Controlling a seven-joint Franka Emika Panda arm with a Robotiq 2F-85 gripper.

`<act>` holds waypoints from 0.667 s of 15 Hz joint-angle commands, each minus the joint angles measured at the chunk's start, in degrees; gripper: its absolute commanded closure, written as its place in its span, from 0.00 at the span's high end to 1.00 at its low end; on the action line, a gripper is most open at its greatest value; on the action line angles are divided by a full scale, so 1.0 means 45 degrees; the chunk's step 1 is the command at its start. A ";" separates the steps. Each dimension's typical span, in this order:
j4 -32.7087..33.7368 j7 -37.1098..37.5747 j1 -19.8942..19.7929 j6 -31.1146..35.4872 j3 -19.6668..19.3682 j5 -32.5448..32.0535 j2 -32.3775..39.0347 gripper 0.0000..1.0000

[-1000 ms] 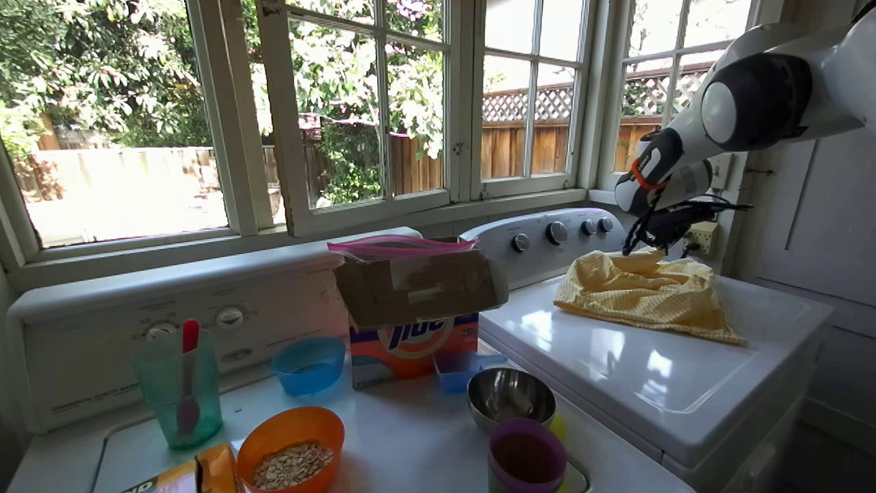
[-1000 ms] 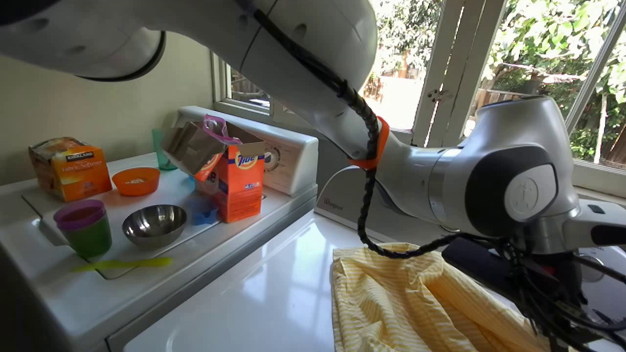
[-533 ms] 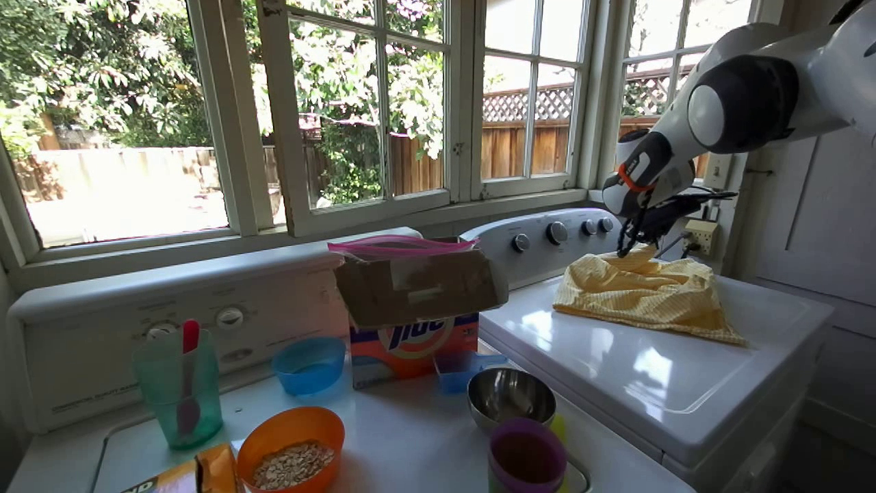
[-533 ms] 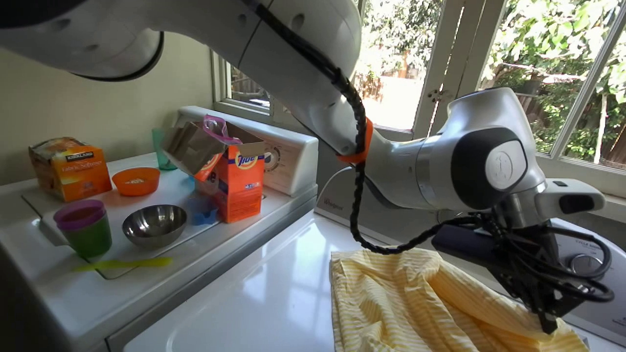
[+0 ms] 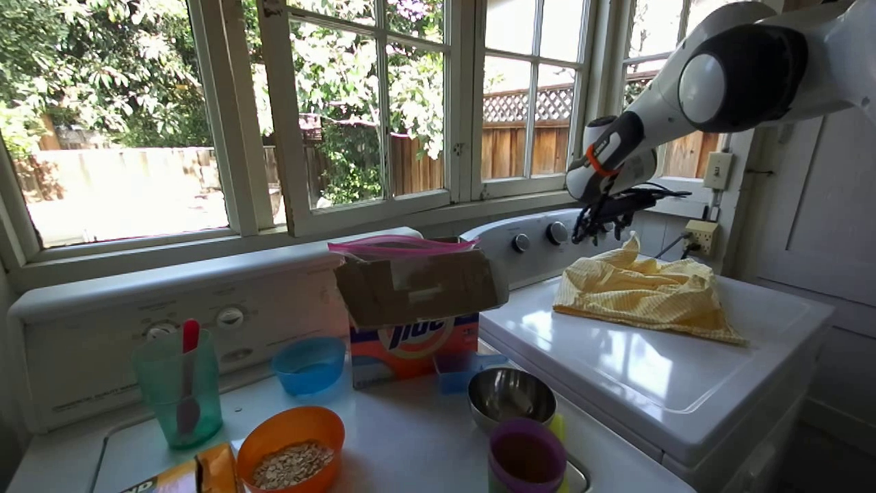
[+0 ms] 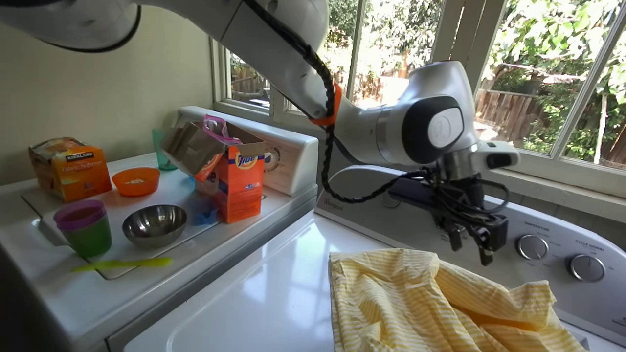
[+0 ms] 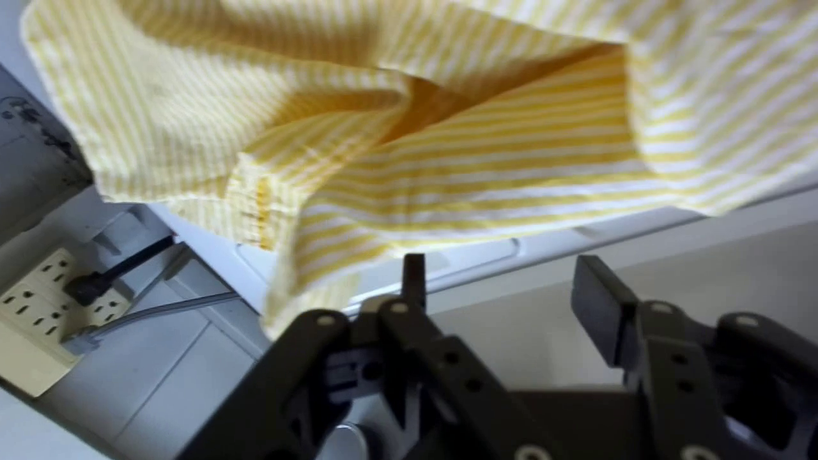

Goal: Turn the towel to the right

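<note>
The towel [image 6: 420, 303], striped yellow and white, lies rumpled in deep folds on top of a white machine [image 6: 264, 293]. In both exterior views a small peak of it rises near the control panel [image 6: 552, 259]; in an exterior view one corner [image 5: 729, 334] lies out flat on the side away from the panel. A little above the towel, toward the panel, hangs the gripper [image 7: 501, 291], its fingers [image 7: 601, 303] spread apart and free of the cloth; in the wrist view a raised fold stands close to one of them. Behind it bends the arm [image 6: 391, 134], with an orange band [image 6: 337, 98] and a black cable [image 6: 327, 156].

The next machine [image 5: 404, 438] carries a Tide box [image 6: 244, 186] with its lid [image 6: 188, 151] tilted open and a pink-edged bag [image 5: 404, 246] at the top. Near the box are a blue bowl [image 5: 308, 373] and a blue scoop [image 5: 458, 376]. A steel bowl [image 6: 154, 239] stands between the scoop and a purple cup [image 6: 78, 215] set in a green cup [image 6: 93, 239], with a lime utensil [image 6: 127, 263] lying near. An orange bowl [image 6: 136, 188] holds pale flakes [image 5: 294, 465] and stands just beside a softener box [image 6: 76, 168]. A teal cup [image 5: 152, 404] holds a red spoon [image 5: 190, 337].

On the wall past the white machine, cords [image 7: 144, 255] run into an outlet [image 7: 38, 326], and a switch [image 5: 718, 170] sits above it. Windows [image 5: 465, 103] line the back, with leaves [image 5: 89, 75] and a fence [image 5: 506, 147] outside.
</note>
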 commanded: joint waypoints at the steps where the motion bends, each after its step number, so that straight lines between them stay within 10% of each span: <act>1: -0.1245 0.1865 0.1092 -0.1156 -0.0063 -0.0010 -0.0900 0.94; 9: -0.2711 0.2243 0.1351 -0.2172 0.0567 0.0134 -0.1503 1.00; 10: -0.2943 0.2205 0.1328 -0.2045 0.0671 0.0209 -0.1519 0.75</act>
